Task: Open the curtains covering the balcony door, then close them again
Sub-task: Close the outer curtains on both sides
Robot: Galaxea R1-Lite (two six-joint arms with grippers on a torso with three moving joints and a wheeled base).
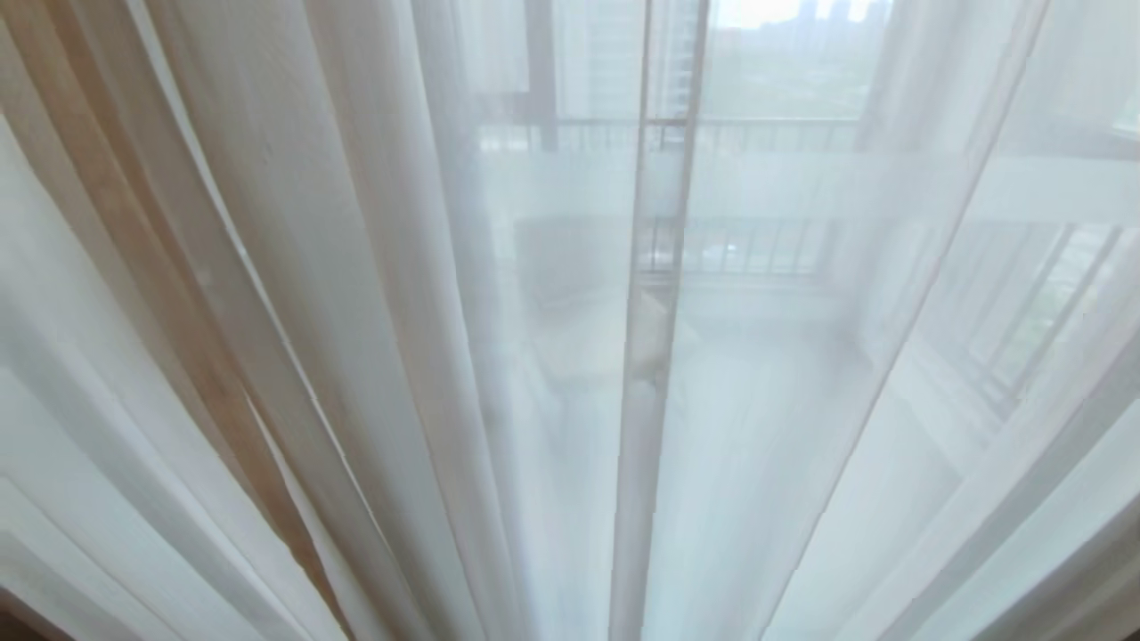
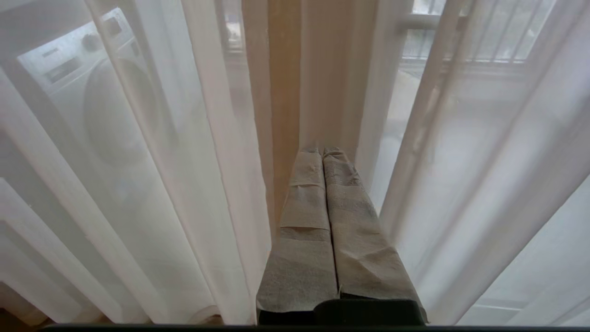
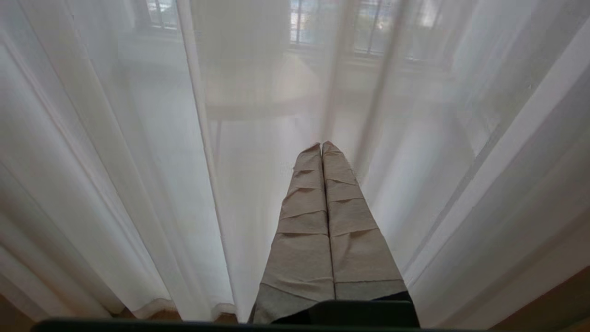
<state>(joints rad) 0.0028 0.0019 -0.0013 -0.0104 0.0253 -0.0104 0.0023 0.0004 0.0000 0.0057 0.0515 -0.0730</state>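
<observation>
The curtains [image 1: 374, 294] hung drawn across the balcony door [image 1: 663, 223], whose dark frame showed only faintly through the sheer layer. Both arms were out of the head view. The left end effector [image 2: 322, 152] was clenched on nothing, its tips at a beige fold of the curtains; the right end effector [image 3: 321, 145] was likewise clenched and empty, near the sheer. The 2 layers overlapped, so a grab could likely have caught only the thin sheer and left the thick cloth covering the balcony door, or snagged and strained the fabric.
</observation>
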